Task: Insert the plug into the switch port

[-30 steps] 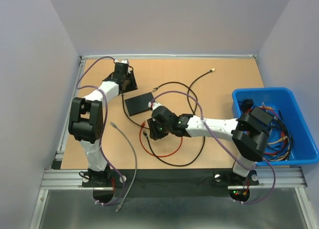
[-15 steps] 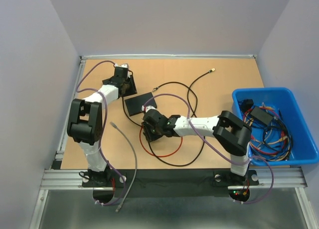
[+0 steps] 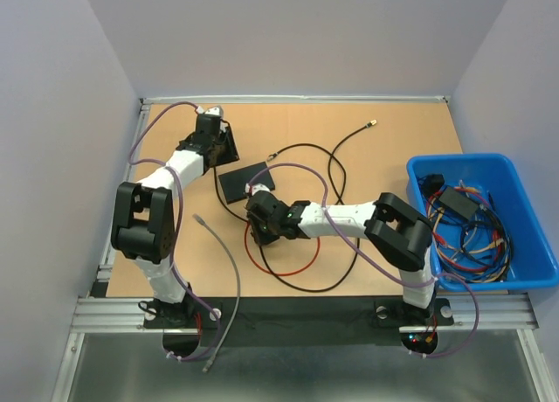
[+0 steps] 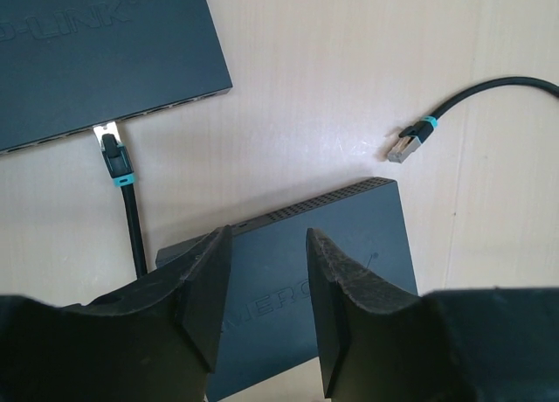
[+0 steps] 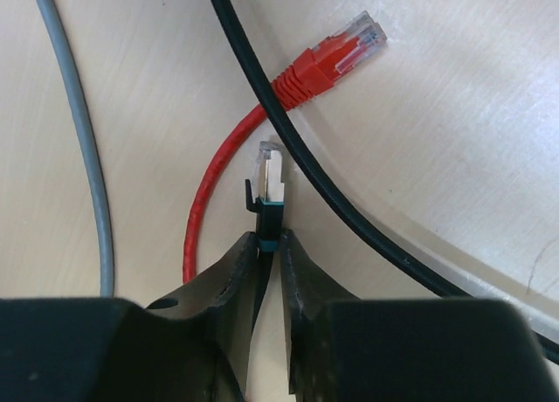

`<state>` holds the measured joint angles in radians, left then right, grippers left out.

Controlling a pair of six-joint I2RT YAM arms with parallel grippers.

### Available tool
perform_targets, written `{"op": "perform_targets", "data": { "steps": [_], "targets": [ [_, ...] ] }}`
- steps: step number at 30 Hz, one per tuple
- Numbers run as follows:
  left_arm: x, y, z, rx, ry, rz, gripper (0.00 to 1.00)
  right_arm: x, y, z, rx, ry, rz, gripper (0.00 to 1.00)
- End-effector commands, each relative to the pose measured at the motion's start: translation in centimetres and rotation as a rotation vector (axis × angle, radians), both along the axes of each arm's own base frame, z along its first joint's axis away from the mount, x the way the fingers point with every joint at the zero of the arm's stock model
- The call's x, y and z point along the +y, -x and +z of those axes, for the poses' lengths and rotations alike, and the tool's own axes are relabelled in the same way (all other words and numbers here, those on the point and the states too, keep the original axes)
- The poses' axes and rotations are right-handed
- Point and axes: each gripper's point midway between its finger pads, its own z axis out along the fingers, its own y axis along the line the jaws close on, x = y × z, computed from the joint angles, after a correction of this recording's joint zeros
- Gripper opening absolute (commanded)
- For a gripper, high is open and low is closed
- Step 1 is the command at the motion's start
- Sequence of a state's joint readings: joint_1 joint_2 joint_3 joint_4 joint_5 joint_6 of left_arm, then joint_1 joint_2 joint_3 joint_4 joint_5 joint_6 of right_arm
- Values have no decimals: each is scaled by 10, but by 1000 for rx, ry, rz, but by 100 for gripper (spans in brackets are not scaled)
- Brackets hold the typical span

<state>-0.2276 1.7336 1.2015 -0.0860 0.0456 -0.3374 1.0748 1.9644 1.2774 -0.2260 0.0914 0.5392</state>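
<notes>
Teal-banded plug (image 5: 271, 170) clamped by its boot in R gripper (image 5: 269, 240); L gripper (image 4: 268, 245) apart over switch (image 4: 349, 227). Could twist off-axis or snag black cable (image 5: 306, 164) on lift.

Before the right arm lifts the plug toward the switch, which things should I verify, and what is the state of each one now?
1. Grip: right gripper shut on the teal-banded plug: ok.
2. Plug tip sticks out past the fingers: ok.
3. Path free of the black cable: not ok. It lies right beside the plug and crosses the red cable.
4. Free port on the TP-Link switch: cannot tell. One inserted plug shows, and the other ports are too dark.
5. Support hand: left gripper open, holding nothing: ok.
</notes>
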Motion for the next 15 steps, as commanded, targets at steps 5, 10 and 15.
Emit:
{"op": "perform_targets", "data": {
  "steps": [5,10,15],
  "targets": [
    [-2,15,39,-90,47,3,50,-18,4,-4,-24,34,-40,6],
    [-9,34,66,-157,84,-21,48,-22,3,25,-72,-13,-30,2],
    [-42,76,103,-307,253,-180,46,-28,11,91,-126,-151,-2,0]
  ]
}}
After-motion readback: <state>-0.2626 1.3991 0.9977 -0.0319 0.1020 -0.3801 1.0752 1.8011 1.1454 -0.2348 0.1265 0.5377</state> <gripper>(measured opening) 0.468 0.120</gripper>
